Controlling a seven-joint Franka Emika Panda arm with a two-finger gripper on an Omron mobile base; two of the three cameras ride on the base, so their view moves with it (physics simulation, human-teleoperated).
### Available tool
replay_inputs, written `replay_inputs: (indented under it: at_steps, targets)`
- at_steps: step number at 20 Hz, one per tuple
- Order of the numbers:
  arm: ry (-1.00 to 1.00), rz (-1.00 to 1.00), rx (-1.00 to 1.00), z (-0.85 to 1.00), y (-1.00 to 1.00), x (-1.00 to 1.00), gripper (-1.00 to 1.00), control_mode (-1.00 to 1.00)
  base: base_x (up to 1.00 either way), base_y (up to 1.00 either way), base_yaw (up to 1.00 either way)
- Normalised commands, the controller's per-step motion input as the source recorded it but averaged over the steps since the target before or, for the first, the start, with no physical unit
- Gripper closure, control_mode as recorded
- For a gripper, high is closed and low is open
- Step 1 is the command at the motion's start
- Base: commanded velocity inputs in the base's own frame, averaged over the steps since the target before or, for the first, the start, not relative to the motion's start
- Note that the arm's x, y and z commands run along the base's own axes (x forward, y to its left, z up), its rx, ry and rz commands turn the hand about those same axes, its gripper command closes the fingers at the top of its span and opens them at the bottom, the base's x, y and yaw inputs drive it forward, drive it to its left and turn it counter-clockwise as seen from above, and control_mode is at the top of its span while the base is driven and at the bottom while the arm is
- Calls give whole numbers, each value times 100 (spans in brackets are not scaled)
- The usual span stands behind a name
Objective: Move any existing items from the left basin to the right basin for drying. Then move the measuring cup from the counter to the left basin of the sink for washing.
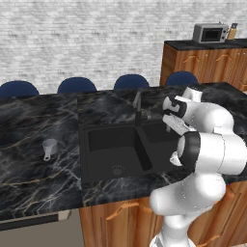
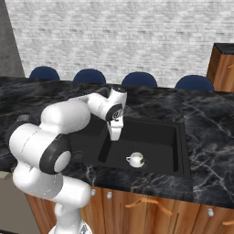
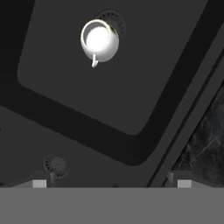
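Note:
A small round white cup point(image 2: 135, 159) stands upright on the floor of the right basin point(image 2: 157, 139), beside its drain point(image 3: 113, 21). In the hand view the white cup point(image 3: 99, 41) shows far ahead of the fingertips. My gripper point(image 2: 114, 135) hangs open and empty over the sink, near the divider ridge point(image 1: 143, 147), pointing down; its tips point(image 3: 39, 183) stand wide apart. The left basin point(image 1: 108, 147) holds nothing but its drain point(image 1: 117, 170). On the counter point(image 1: 29, 173) left of the sink the grey measuring cup point(image 1: 49, 146) stands upright, its thin handle toward the front.
A dark faucet point(image 1: 138, 108) rises behind the sink's middle. Blue chair backs point(image 1: 77, 85) line the counter's far side. A wooden cabinet with a microwave point(image 1: 210, 33) stands at the back right. My own elbow point(image 1: 212, 152) blocks part of the right basin in the left base view.

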Motion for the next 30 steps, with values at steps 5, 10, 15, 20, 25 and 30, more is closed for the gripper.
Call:
replay_inputs:
  at_steps: [5, 10, 15, 20, 25, 30]
  targets:
    - [-4, 21, -5, 29, 33, -29, -100, -100, 0, 0, 0]
    - [-1, 23, -4, 17, 44, -30, -100, -100, 0, 0, 0]
    - [0, 23, -3, 14, 58, -24, -100, -100, 0, 0, 0]
    - [0, 20, -3, 16, 68, -16, -100, -100, 0, 0, 0]
    - [0, 19, -1, 5, 73, -11, -100, -100, 0, 0, 0]
    - [0, 9, 0, 0, 83, 0, -100, -100, 0, 0, 0]
